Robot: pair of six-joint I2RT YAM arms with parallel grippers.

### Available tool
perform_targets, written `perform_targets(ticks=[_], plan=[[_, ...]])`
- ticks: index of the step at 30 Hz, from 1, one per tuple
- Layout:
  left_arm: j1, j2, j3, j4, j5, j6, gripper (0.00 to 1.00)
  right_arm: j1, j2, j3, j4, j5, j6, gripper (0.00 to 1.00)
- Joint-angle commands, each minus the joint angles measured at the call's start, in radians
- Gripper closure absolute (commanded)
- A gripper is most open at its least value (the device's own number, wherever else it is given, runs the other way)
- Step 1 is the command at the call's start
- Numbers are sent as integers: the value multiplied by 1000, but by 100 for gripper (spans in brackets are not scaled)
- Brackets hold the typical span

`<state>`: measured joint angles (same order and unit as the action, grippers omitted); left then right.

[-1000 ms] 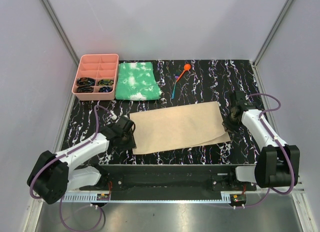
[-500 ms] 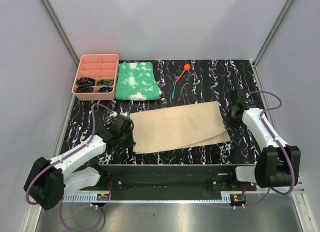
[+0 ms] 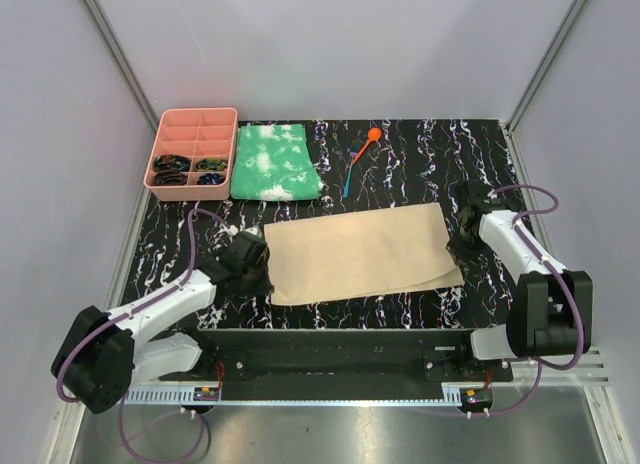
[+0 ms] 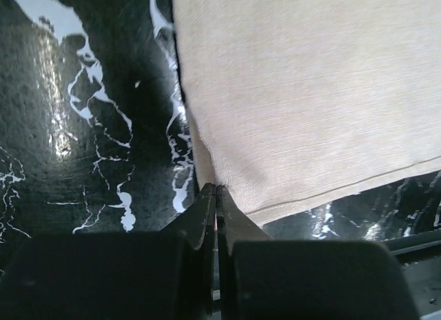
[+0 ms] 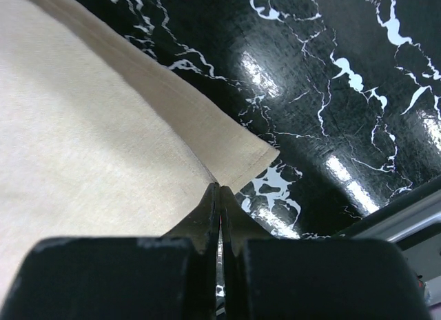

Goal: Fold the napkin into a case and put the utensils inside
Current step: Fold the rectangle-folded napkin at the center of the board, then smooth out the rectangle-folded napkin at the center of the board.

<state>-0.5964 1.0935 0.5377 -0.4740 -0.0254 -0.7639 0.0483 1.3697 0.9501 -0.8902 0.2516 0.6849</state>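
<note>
The tan napkin (image 3: 360,252) lies folded over in two layers on the black marbled table (image 3: 420,164). My left gripper (image 3: 258,276) is shut on the napkin's near left corner; in the left wrist view the cloth (image 4: 303,92) puckers into the closed gripper (image 4: 216,189). At the napkin's right edge my right gripper (image 3: 452,246) is shut on the cloth near its near right corner, and the fabric (image 5: 89,141) folds into the pinched gripper (image 5: 219,187). The utensils lie behind the napkin: an orange spoon (image 3: 368,141) and a slim teal one (image 3: 349,176).
A green-and-white mottled cloth (image 3: 273,161) lies folded at the back left. Beside it stands a pink divided tray (image 3: 192,152) with dark small items in its near cells. Grey walls close in both sides and the back.
My left gripper has shut on the napkin's near left corner. The left arm shifted slightly toward the cloth. The right gripper has stayed shut on the right edge.
</note>
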Motion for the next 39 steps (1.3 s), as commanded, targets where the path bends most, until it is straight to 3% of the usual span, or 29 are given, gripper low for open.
perform_targets(ticks=[1,10,22,34,36,39], plan=[[4,9,-38,77,19,-9,100,-7,45,-30,25,60,7,100],[4,34,-36,74,13,5,100,-7,65,-62,-1,80,44,100],[4,-10,-24,46,7,20,98,-4,-130,-85,-104,-19,154,100],[4,-12,-2,29,1,49,99,-8,-29,-165,-125,84,311,100],[4,-21,17,9,-7,69,98,-8,20,-168,-113,107,314,100],[3,-56,68,-31,-19,90,84,-11,71,-157,-98,123,295,100]])
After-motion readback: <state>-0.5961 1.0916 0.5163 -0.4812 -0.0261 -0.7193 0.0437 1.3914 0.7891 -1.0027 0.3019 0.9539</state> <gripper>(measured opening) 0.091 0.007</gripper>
